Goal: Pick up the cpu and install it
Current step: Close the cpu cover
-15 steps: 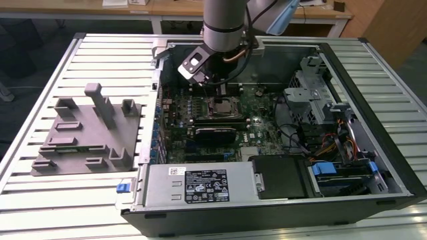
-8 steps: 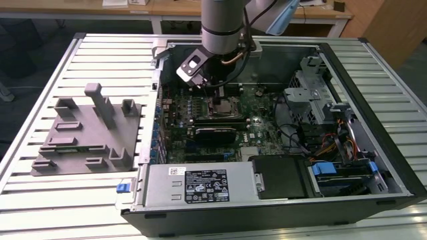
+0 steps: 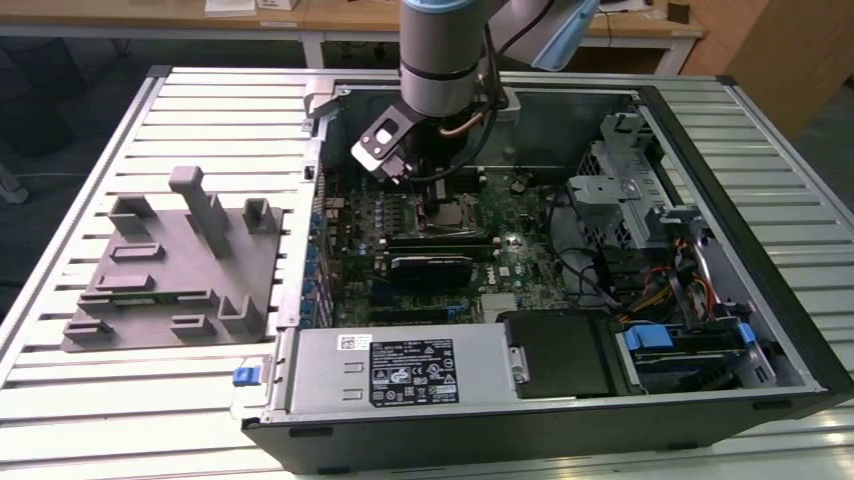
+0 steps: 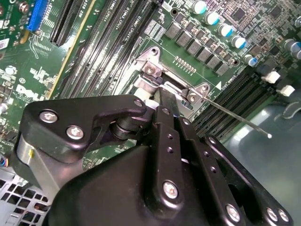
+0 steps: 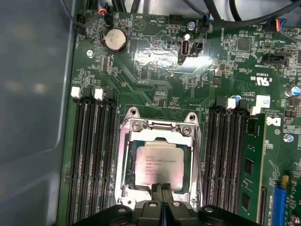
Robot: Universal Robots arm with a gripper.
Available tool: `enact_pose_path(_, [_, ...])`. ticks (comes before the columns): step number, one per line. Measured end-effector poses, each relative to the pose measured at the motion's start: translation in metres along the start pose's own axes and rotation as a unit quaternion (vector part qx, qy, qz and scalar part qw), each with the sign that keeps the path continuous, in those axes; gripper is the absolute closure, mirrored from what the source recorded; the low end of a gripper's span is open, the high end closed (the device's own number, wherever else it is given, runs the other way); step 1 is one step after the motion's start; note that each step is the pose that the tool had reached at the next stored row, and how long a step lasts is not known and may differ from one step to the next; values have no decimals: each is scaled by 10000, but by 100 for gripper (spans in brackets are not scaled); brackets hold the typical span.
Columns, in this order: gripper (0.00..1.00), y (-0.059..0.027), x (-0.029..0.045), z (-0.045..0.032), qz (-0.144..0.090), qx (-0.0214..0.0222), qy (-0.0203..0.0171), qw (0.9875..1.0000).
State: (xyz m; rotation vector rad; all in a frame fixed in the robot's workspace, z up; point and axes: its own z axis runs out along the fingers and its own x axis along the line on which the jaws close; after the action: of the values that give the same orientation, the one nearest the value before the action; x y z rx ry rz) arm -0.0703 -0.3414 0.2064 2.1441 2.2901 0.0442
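**A:** Where is the cpu (image 5: 157, 165)?

**B:** In the first wrist view it lies flat in the socket (image 5: 126, 181) on the board (image 5: 155, 70). Its silver top faces up, and the metal frame (image 5: 160, 125) runs around it.

**A:** And the gripper (image 5: 162, 187)?

**B:** It is right over the socket. The two black fingertips (image 5: 157, 189) sit at one edge of the cpu. I cannot tell whether they touch the metal top.

**A:** How do the jaws stand?

**B:** They are pressed together with only a thin seam between them, and nothing is held.

**A:** What lies around the socket?

**B:** Rows of black memory slots (image 5: 94, 160) run along both sides. A green memory stick (image 5: 249, 165) stands in a row beyond one set of slots. A round coin cell (image 5: 114, 40) sits further up the board.

**A:** Does the second wrist view add anything?

**B:** It shows the black linkage of the gripper close up. One finger reaches down to the socket's corner. A thin metal rod (image 4: 235, 117) runs out from that corner, slanting over the slots.

**A:** And from outside?

**B:** The arm (image 3: 441, 60) comes straight down into the open case (image 3: 534, 425), which lies on its side on the slatted table (image 3: 120, 400). The grey tray (image 3: 160, 290) rests on the table at the exterior view's left, just beside the case and well apart from the gripper.
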Motion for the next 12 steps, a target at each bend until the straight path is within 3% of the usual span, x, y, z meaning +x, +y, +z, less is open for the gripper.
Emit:
enact_pose_path(4, [89, -1, -1, 55, -6, 1, 0, 10000])
enact_pose_path(12, [89, 42, -3, 72, -9, -1, 1, 10000])
